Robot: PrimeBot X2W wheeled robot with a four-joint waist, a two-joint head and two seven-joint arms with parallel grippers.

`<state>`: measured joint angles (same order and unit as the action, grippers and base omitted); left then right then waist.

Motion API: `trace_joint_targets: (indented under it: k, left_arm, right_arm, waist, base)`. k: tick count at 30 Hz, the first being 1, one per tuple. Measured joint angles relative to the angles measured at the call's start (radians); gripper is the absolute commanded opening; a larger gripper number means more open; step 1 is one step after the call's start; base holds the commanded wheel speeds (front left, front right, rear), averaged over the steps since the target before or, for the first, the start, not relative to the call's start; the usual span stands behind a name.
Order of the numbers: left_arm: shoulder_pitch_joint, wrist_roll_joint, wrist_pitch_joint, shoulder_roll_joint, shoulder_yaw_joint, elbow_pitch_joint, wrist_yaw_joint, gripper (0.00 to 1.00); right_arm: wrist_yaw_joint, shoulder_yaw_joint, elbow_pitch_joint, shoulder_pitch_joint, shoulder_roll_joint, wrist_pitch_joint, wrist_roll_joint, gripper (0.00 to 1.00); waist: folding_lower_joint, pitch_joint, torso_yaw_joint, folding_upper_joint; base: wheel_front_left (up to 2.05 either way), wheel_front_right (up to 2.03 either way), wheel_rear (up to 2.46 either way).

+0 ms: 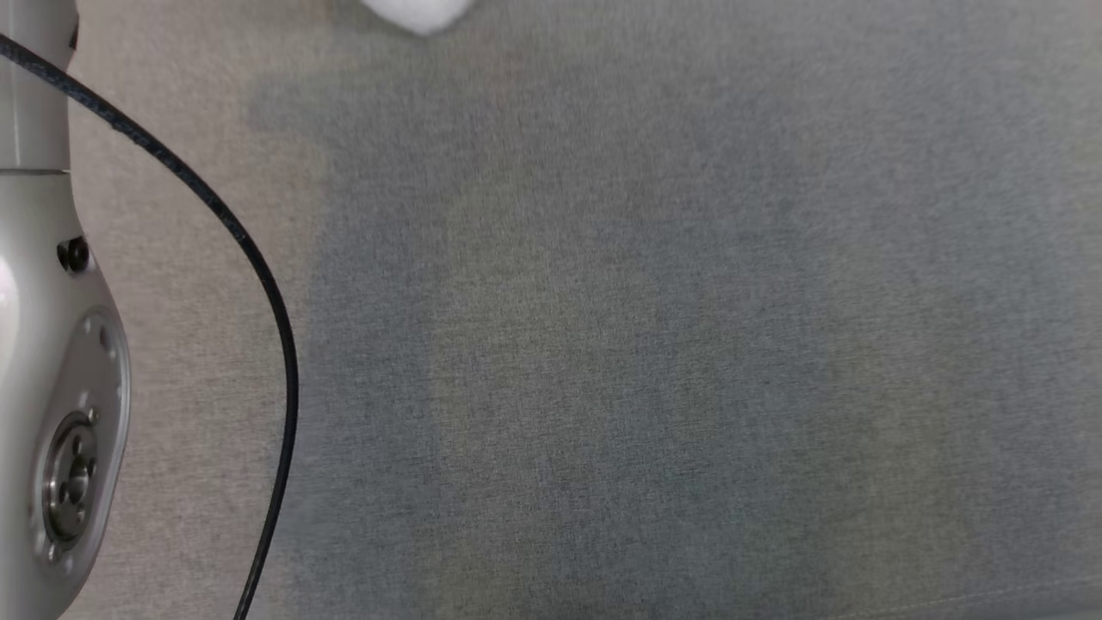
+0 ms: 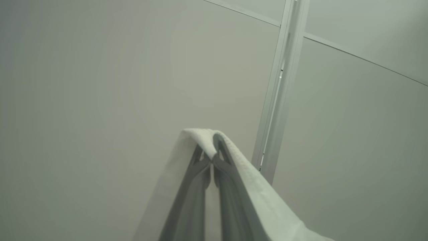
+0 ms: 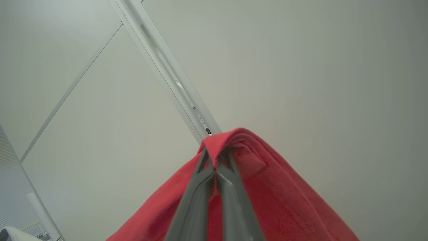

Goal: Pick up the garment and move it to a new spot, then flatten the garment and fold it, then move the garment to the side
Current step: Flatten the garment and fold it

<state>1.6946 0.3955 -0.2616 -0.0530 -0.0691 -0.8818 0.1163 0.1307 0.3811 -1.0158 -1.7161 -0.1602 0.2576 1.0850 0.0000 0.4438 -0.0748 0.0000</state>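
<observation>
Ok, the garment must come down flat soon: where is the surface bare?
The grey surface is bare from the black cable to the picture's right edge. Crowded at the left, by the pale arm and cable, and at the top edge, where something white pokes in.

Softly, evenly lit. Broadly shadowed and slightly blurred across grey woven surface (image 1: 689, 344) right of thin black curved cable (image 1: 258, 258). Bowed along pale wall seams (image 2: 364, 59).
</observation>
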Motion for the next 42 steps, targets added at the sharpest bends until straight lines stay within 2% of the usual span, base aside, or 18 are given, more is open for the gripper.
trace_joint_targets:
  k: [4, 8, 15, 22, 26, 30, 36, 42]
  left_arm:
    - [-0.021, 0.026, 0.0, 0.001, 0.005, 0.04, 0.002, 0.0]
    - [-0.028, 0.077, 0.0, 0.004, -0.063, 0.083, 0.004, 0.0]
    - [-0.082, 0.098, 0.0, 0.003, -0.136, 0.125, 0.0, 0.0]
    - [-0.174, 0.087, 0.0, 0.004, -0.143, 0.104, -0.02, 0.0]
    - [-0.246, 0.095, 0.0, 0.004, -0.094, 0.101, -0.032, 0.0]
    - [-0.33, 0.051, 0.0, 0.004, -0.083, 0.095, -0.062, 0.0]
    - [-0.454, 0.024, 0.0, 0.004, -0.074, 0.11, -0.079, 0.0]
    - [-0.632, -0.011, 0.0, 0.004, -0.113, 0.123, -0.088, 0.0]
  right_arm:
    - [0.0, -0.093, 0.103, 0.032, -0.002, 0.004, -0.026, 0.0]
    - [0.0, -0.174, 0.17, 0.116, 0.028, 0.007, -0.037, 0.0]
    - [0.0, -0.147, 0.225, 0.206, 0.053, 0.007, -0.009, 0.0]
    - [0.0, -0.12, 0.22, 0.276, 0.051, 0.007, 0.02, 0.0]
    - [0.0, -0.095, 0.225, 0.332, 0.049, 0.007, 0.048, 0.0]
    - [0.0, -0.071, 0.219, 0.407, 0.049, 0.007, 0.064, 0.0]
    - [0.0, -0.017, 0.201, 0.509, 0.049, 0.006, 0.164, 0.0]
    - [0.0, 0.067, 0.21, 0.639, -0.007, -0.023, 0.273, 0.0]
  waist:
    - [0.0001, 0.071, 0.0, 0.0]
    - [0.0001, 0.13, 0.006, 0.0]
    - [0.0001, 0.231, 0.014, 0.0]
    - [0.0001, 0.287, 0.015, 0.0]
    - [0.0001, 0.273, 0.013, 0.0]
    - [0.0001, 0.241, 0.011, 0.0]
    - [0.0, 0.17, 0.014, 0.0]
    - [0.0001, 0.07, 0.032, 0.0]
  base:
    - [0.0, 0.0, 0.0]
    - [0.0, 0.0, 0.0]
    - [0.0, 0.0, 0.0]
    - [0.0, 0.0, 0.0]
    - [0.0, 0.0, 0.0]
    - [0.0, 0.0, 0.0]
    - [0.0, 0.0, 0.0]
    - [0.0, 0.0, 0.0]
